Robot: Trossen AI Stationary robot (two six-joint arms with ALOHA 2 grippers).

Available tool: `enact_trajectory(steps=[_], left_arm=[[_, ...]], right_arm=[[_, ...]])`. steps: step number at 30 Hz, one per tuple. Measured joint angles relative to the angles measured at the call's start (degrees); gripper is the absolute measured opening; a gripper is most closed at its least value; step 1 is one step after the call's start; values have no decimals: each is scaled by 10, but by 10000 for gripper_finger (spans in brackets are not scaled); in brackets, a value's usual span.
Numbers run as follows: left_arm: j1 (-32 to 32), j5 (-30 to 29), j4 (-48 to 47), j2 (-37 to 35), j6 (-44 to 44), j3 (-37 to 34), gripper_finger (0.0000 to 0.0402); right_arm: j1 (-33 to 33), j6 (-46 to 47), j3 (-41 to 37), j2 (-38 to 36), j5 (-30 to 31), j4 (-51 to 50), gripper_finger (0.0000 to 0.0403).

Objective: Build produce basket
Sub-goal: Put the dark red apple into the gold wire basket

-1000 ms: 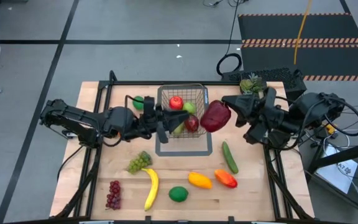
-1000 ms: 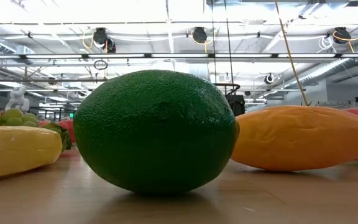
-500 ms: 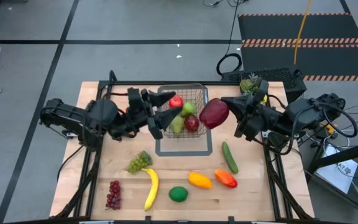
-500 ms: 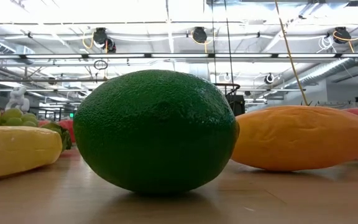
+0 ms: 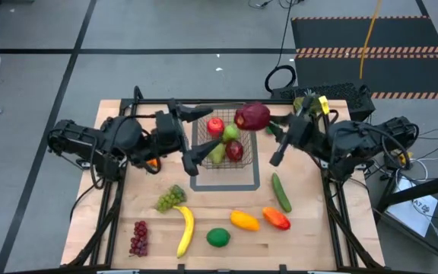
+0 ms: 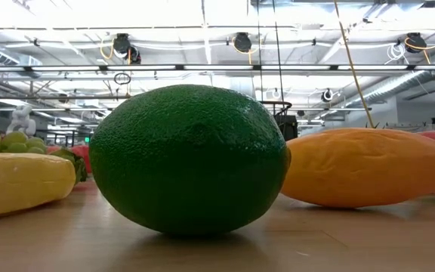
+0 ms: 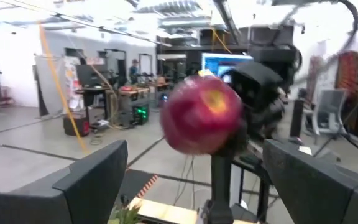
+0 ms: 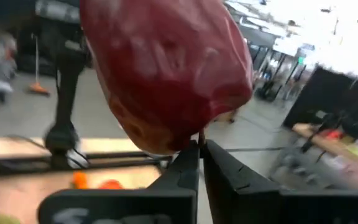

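The right gripper (image 5: 258, 125) is pinching the light, stiff red fruit (image 5: 252, 116) by its stem above the basket (image 5: 243, 153), a precarious hold.

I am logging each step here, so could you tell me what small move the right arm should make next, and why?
Probably ease the right gripper a little further over the basket before releasing: its shut fingers carry the dark red fruit by the stem, above the basket's right rim rather than its middle.
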Motion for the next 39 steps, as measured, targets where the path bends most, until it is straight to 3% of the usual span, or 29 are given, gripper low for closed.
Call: enact_trajectory(steps=[8,14,24,27,34,39], left_arm=[[43,24,-7,16,-9,0,377],[68,131,2,23,-1,-1,377],[79,200,3,24,22,-1,376],[79,204,7,24,22,-1,365],[79,209,21,24,20,-1,289],[79,210,22,24,19,-1,300]], right_arm=[[-19,85,0,9,-71,4,4],[-23,130,0,29,-93,10,4],[-27,175,0,57,-117,39,4],[-27,175,0,56,-116,39,4],[-28,175,0,56,-117,41,4],[-28,175,0,56,-116,41,4]])
